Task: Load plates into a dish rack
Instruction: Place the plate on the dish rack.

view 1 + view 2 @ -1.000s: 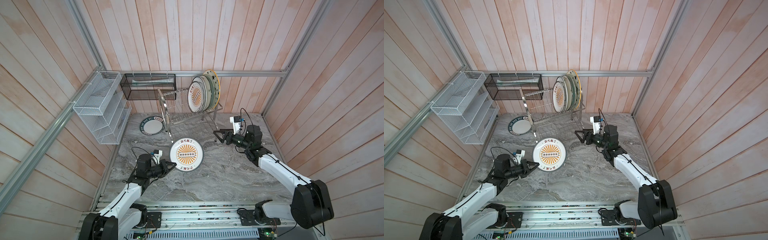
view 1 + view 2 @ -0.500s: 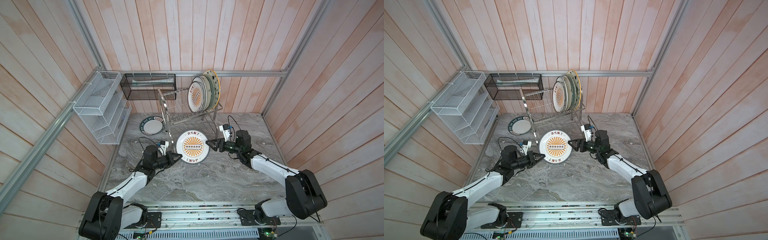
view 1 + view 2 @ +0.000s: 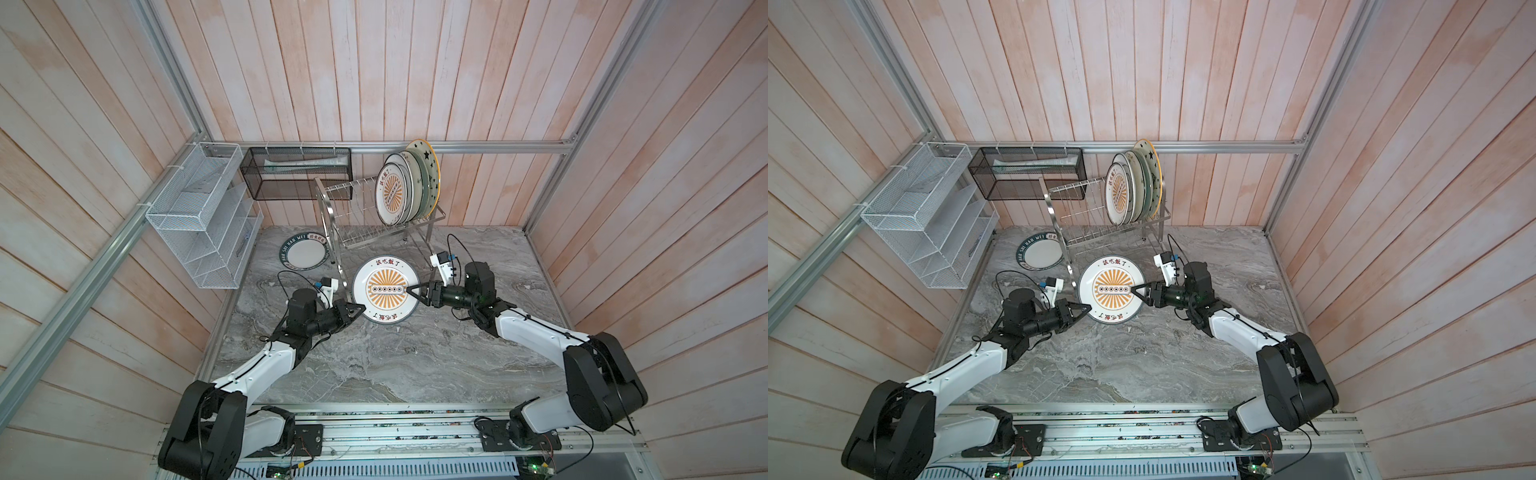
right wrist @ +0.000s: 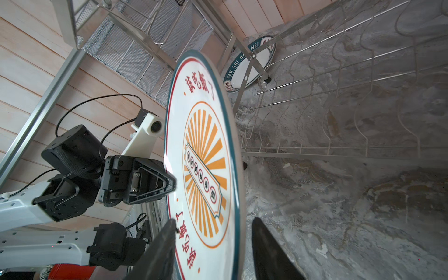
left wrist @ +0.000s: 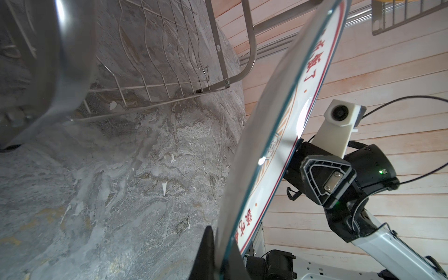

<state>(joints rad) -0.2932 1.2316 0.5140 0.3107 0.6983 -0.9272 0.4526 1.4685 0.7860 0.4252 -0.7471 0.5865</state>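
Walls [image 3: 374, 62] on three sides are pale pinkish-white wood planks, vertical at the back and slanted on both sides, framed by aluminium bars: one horizontal bar [image 3: 498, 146] across the back wall, uprights in the corners, one long diagonal bar [image 3: 83, 286] down the left wall. The counter [image 3: 374, 353] is grey veined marble-look, with a metal rail [image 3: 395, 432] along its near edge. A white mesh shelf unit [image 3: 199, 224] hangs on the left wall and a black mesh basket [image 3: 299, 174] on the back bar just beside it; light is even and soft, no hard shadows.
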